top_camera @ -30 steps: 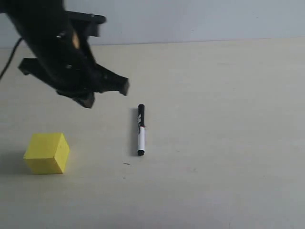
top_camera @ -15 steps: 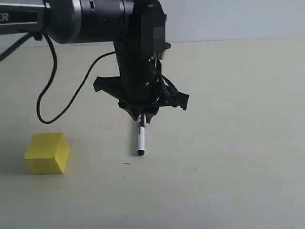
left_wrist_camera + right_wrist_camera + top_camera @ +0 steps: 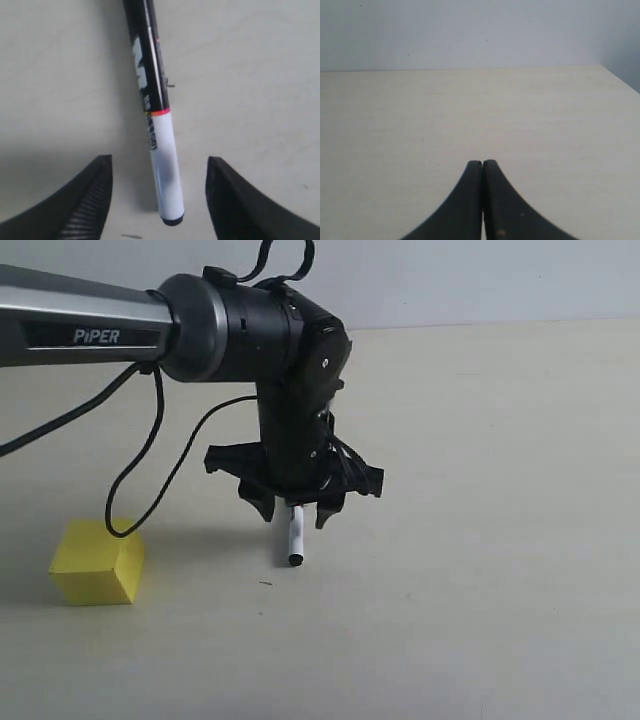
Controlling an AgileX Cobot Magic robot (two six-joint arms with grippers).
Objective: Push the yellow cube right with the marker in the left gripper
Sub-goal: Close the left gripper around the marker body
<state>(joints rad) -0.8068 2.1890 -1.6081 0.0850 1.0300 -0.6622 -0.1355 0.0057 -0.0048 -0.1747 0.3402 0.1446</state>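
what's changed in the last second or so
The left gripper swung from the upper left rightward and down over the marker. Its jaws now stand open either side of the barrel, not gripping it. The marker and the yellow cube lie where they were.

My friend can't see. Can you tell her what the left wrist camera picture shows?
A black-and-white marker lies on a pale table, between the two spread fingers of the open left pincer. Neither finger touches it.
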